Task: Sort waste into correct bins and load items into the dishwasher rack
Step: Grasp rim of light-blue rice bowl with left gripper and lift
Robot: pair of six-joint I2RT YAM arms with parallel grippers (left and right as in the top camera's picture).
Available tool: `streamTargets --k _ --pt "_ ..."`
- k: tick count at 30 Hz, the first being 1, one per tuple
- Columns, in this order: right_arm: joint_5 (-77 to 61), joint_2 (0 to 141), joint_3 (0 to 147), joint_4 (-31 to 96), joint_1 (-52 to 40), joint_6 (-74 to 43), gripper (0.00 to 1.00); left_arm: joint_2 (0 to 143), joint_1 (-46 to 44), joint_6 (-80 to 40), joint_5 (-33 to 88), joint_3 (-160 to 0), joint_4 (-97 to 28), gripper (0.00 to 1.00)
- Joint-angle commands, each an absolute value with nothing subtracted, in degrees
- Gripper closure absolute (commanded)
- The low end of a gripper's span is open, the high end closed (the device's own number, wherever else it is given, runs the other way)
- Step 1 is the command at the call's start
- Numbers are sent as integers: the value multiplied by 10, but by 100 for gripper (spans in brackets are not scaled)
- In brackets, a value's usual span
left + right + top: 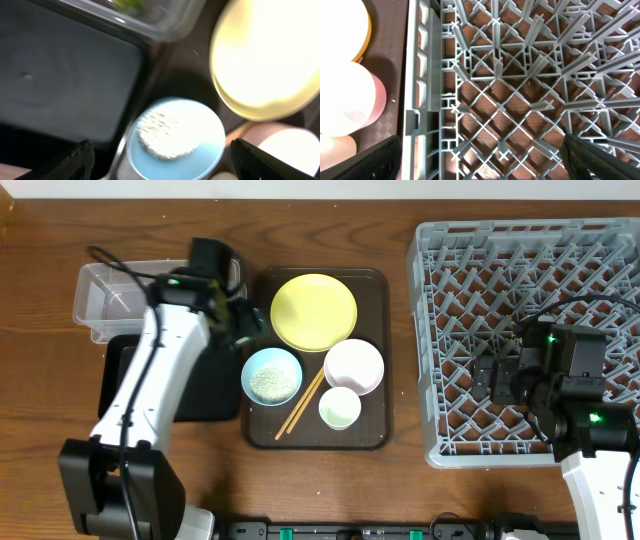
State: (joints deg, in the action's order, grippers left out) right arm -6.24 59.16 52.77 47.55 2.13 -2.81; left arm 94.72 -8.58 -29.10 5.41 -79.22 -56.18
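Bins: clear tub [108, 298] at the table's 10 o'clock, with the black tray [220, 392] at the tub's 5 o'clock; both sit close to the dishes for short carries.
Left gripper [161, 146]: spread wide and empty, hanging over the light blue bowl [272, 375], likely to take it for emptying.
Rice grains [162, 131]: heaped in that bowl, at 8 o'clock on the serving tray [378, 438].
Dishes: yellow plate [314, 312] at 12 o'clock, white bowl [354, 366] at 3, cup [340, 408] at 5, chopsticks [300, 402] at 6.
Dishwasher rack [470, 260]: far right, no dish loaded.
Right gripper [481, 152]: fingers wide apart with nothing held, above the rack's 8 o'clock, probably parked there for loading.
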Motion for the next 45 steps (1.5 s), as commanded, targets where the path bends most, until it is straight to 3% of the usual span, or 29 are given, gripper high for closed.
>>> streamTargets --k 1,6,19,33,40,45 --pt "-67 592 539 476 30 -34 1 953 -117 -279 44 -768 -550 12" --pt "-67 592 539 476 30 -34 1 959 -157 -279 44 -751 -526 19" --pt "-67 592 539 476 30 -34 1 1056 -221 -281 44 -748 -494 26" --pt "-67 592 539 482 30 -34 1 1126 -257 -281 44 -748 -472 60" --pt "-67 592 539 485 30 -34 1 1127 -265 -281 45 -748 -477 86" --pt "-67 592 539 485 30 -34 1 1118 -264 -281 44 -750 -484 93"
